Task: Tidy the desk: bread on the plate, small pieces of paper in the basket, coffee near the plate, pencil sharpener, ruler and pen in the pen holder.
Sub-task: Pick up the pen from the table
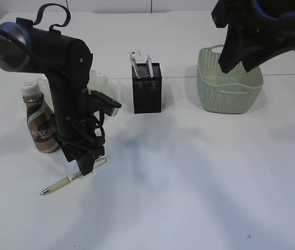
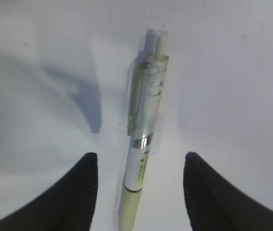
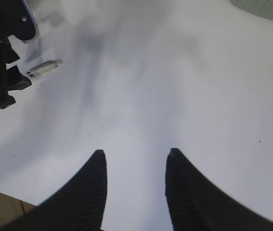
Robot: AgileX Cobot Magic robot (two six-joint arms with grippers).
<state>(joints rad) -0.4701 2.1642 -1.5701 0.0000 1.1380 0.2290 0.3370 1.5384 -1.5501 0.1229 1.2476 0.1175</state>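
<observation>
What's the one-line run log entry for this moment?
left gripper: open, straddling pen on desk | right gripper: open, empty, raised | pen holder: two items inside | coffee: upright

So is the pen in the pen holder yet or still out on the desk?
Out. The pen lies flat on the desk, between the open fingers of the left gripper, well apart from the pen holder.

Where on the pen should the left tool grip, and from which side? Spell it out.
Grip the pen across its barrel near the silver band, coming straight down from above. It lies flat on the desk, and the open left tool already straddles it.
</observation>
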